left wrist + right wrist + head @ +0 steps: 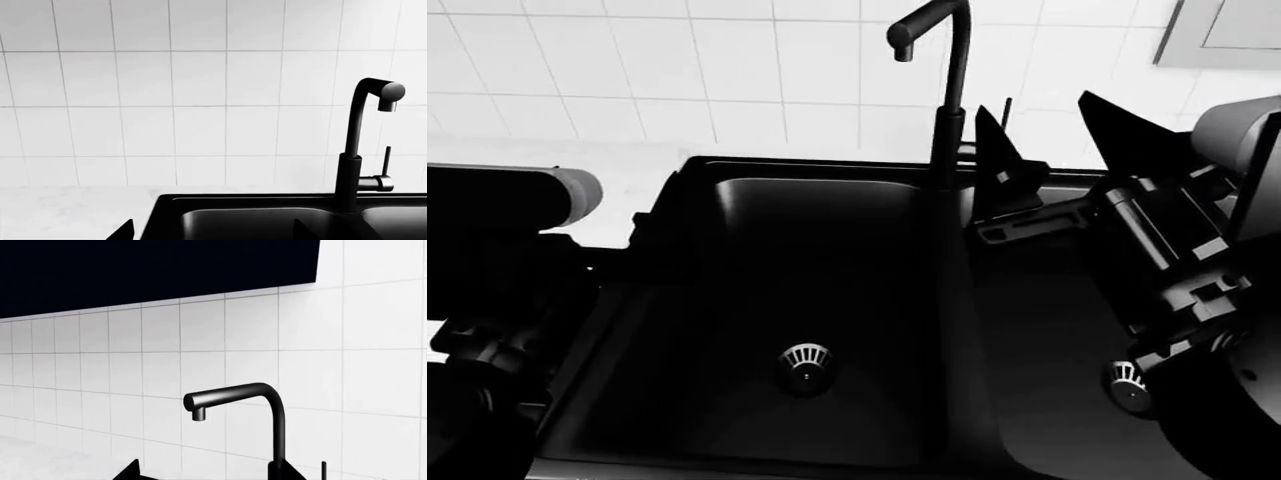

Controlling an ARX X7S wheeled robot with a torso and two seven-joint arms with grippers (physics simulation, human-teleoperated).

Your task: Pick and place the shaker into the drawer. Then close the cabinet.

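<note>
The shaker, the drawer and the cabinet are out of view in all three frames. My left gripper [212, 231] is open, with only its two dark fingertips showing over the left rim of the black sink [267, 200] and nothing between them. My right gripper [1034, 108] is open too, held above the sink's right side beside the black faucet [954, 90]. Its two pointed fingers [998, 150] stand apart and empty. In the right wrist view the right gripper [210, 472] faces the tiled wall and the faucet [267, 395].
The double black sink [814, 165] fills the middle, with a drain [806, 366] in its left basin. White marble countertop [67, 210] lies to its left. White tiled wall [200, 100] stands behind. A dark navy overhead panel [160, 270] hangs above. The faucet [353, 145] rises close to the right arm.
</note>
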